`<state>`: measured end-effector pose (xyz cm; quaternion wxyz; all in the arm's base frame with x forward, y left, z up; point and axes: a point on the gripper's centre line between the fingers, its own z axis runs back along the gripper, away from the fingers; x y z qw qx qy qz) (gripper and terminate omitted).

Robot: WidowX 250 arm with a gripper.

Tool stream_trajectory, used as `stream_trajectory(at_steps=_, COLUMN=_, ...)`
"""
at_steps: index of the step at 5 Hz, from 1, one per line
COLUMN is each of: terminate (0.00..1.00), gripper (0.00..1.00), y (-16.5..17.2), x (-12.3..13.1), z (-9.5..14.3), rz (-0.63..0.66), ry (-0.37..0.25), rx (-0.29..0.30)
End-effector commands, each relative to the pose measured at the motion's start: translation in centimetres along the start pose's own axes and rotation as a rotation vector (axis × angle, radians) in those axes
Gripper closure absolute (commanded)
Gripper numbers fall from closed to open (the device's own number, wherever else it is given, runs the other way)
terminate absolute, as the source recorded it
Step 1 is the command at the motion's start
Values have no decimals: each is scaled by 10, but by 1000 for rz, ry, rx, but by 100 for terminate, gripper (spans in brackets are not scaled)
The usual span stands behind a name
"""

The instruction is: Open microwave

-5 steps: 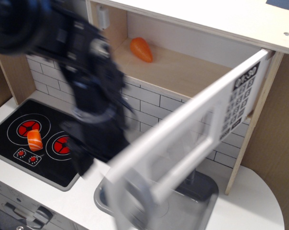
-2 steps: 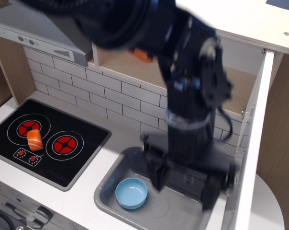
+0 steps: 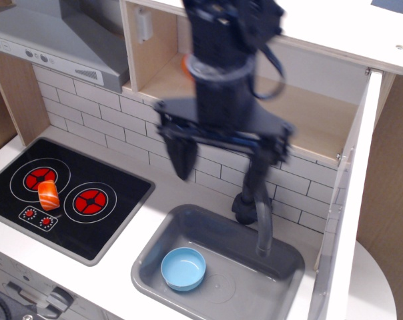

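Note:
The white microwave's door [image 3: 351, 200] stands swung fully open to the right and shows edge-on. Its pale wood cavity [image 3: 308, 117] is exposed. An orange carrot [image 3: 185, 65] lies at the back left of the cavity, mostly hidden behind my arm. My black gripper [image 3: 223, 157] hangs in front of the cavity's lower edge and the tiled wall, above the sink. Its fingers are spread wide and hold nothing. The left finger [image 3: 182, 157] points down. It touches neither the door nor the handle.
A grey range hood [image 3: 55, 40] is at the upper left. A black stove [image 3: 68, 200] at the left carries a salmon piece [image 3: 48, 193]. The grey sink [image 3: 281, 267] holds a blue bowl [image 3: 183, 269], with a faucet [image 3: 261, 227] behind it.
The door swung from half open to fully open at the right. My arm went from the left, low over the sink, then rose in front of the cavity.

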<state>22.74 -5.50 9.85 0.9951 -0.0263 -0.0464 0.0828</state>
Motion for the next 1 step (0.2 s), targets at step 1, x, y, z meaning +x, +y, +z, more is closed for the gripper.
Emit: stream_trajectory(at_steps=1, terminate=100, gripper=0, y=78, x=47, z=-16, rz=178, ry=-101, rx=75)
